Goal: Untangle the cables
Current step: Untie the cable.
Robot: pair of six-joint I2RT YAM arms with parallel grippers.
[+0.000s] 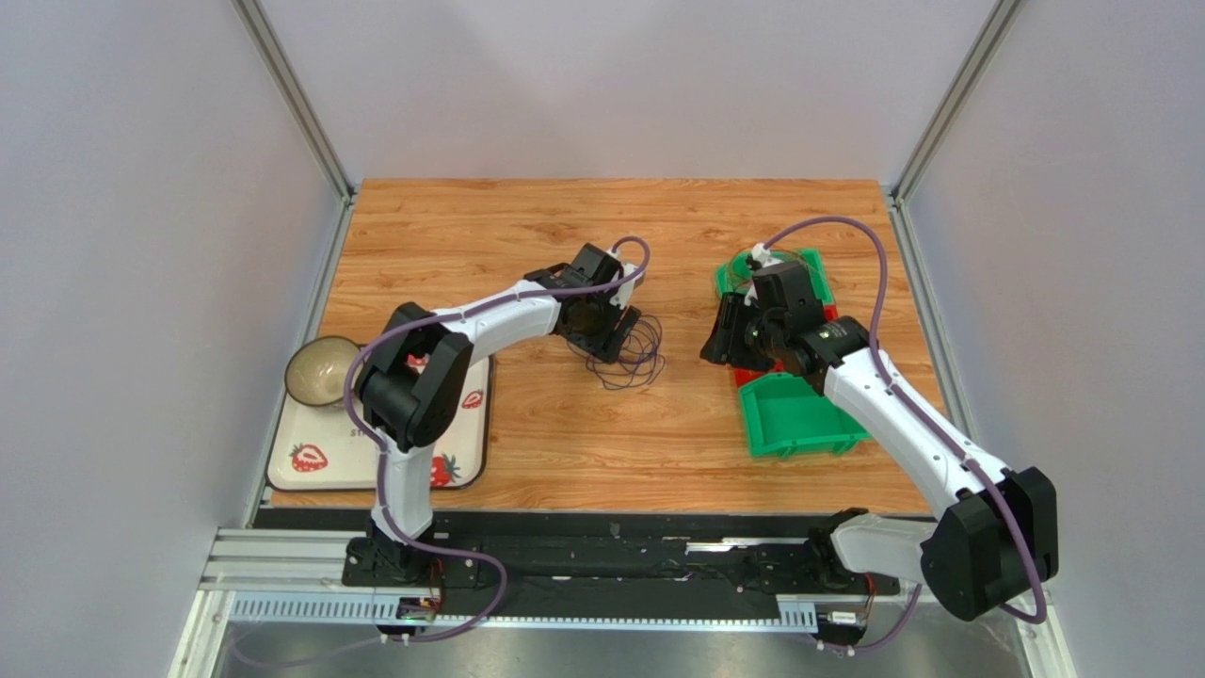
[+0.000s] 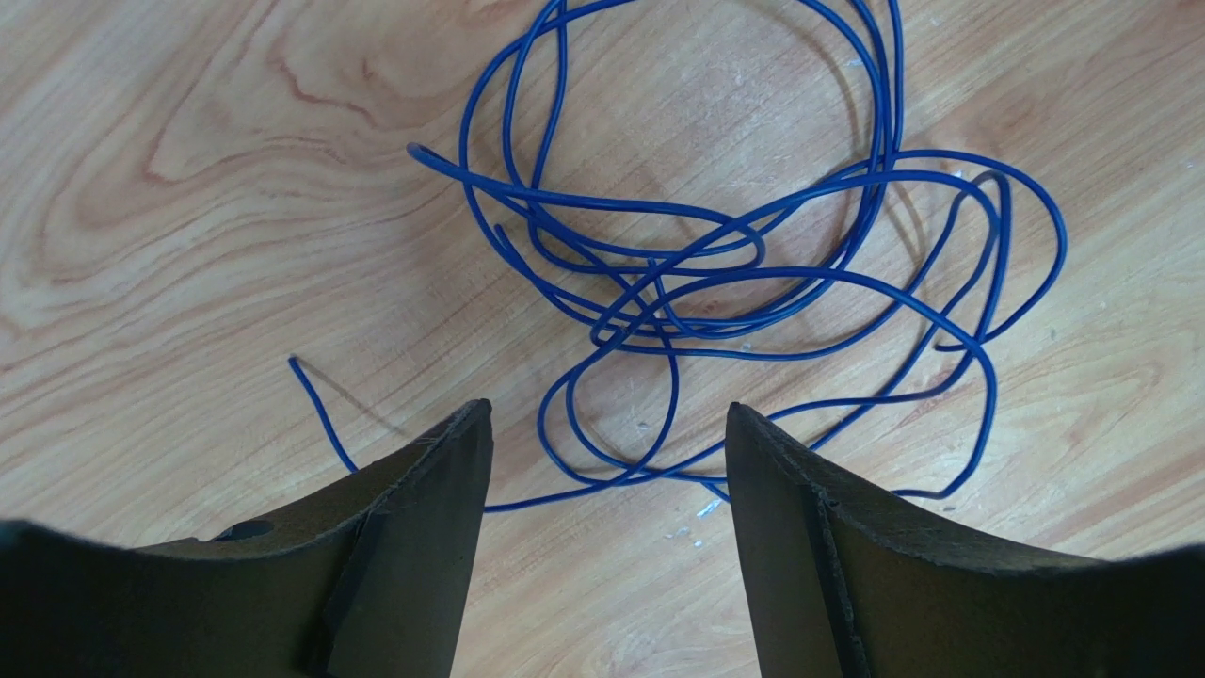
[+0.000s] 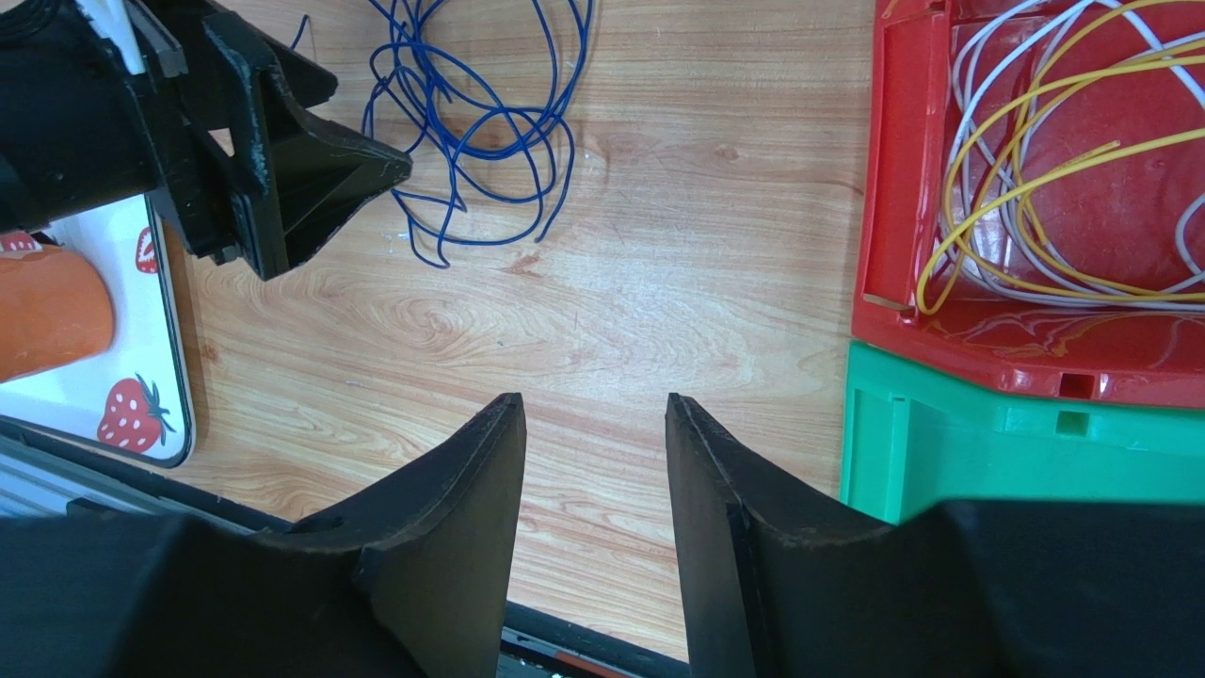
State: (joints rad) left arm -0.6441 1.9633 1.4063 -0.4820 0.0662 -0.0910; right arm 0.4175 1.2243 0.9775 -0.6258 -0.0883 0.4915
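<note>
A loose tangle of thin blue cable (image 2: 736,240) lies on the wooden table, also seen as a dark coil (image 1: 631,356) in the top view. My left gripper (image 2: 608,417) hovers just above its near edge, open; one strand runs across the table under the gap and nothing is gripped. Yellow and white cables (image 3: 1047,184) lie coiled inside a red bin (image 3: 884,212). My right gripper (image 3: 594,403) is open over bare wood between the blue cable (image 3: 474,127) and the bins, holding nothing. In the top view the left gripper (image 1: 611,343) and right gripper (image 1: 719,343) face each other.
A green bin (image 1: 799,424) sits in front of the red one, and another green bin (image 1: 736,271) stands behind the right wrist. At the left edge a strawberry-print tray (image 1: 304,459) carries a bowl (image 1: 323,370). Metal rails frame the table.
</note>
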